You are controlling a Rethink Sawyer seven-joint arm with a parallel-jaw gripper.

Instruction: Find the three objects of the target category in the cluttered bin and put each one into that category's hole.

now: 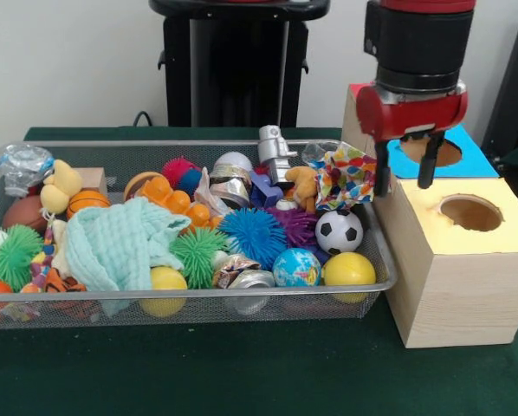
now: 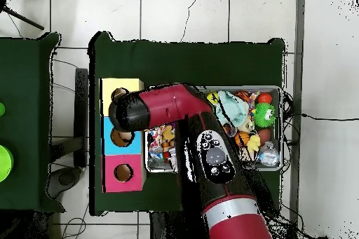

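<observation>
Front view gives you the clutter up close: the wire bin (image 1: pixel 190 308) sits on the green surface (image 1: pixel 242 373), and along its near edge there's a yellow ball (image 1: pixel 349 269), a little globe ball (image 1: pixel 296 267) and a crushed can (image 1: pixel 252 282). At about 9 o'clock from those, a mint cloth (image 1: pixel 116 243) is draped over stuff, with a green spiky ball (image 1: pixel 12 253) beyond it. Mid-bin you get a blue spiky ball (image 1: pixel 253 234), a soccer ball (image 1: pixel 339 231) and an orange rubber toy (image 1: pixel 174 201). Further back, a silver robot-ish figure (image 1: pixel 276 152) stands upright, long axis vertical. No readable writing anywhere that I can make out.

At 3 o'clock of the bin is the yellow-topped box (image 1: pixel 462 269) with its round hole (image 1: pixel 471 212); behind it the blue-topped box (image 1: pixel 467 156). The tool (image 1: pixel 406 178) hangs just past the yellow box's far left corner, prongs pointing straight down, spread apart, nothing between them.

Overhead view adds what the front one hides: a third, pink-topped box (image 2: pixel 123 173) in line with the blue one (image 2: pixel 112 138) and yellow one (image 2: pixel 116 96), three holes in a row. From up there the red arm (image 2: pixel 182 110) covers the tool and half the bin (image 2: pixel 280 127), so the prongs don't show at all.
</observation>
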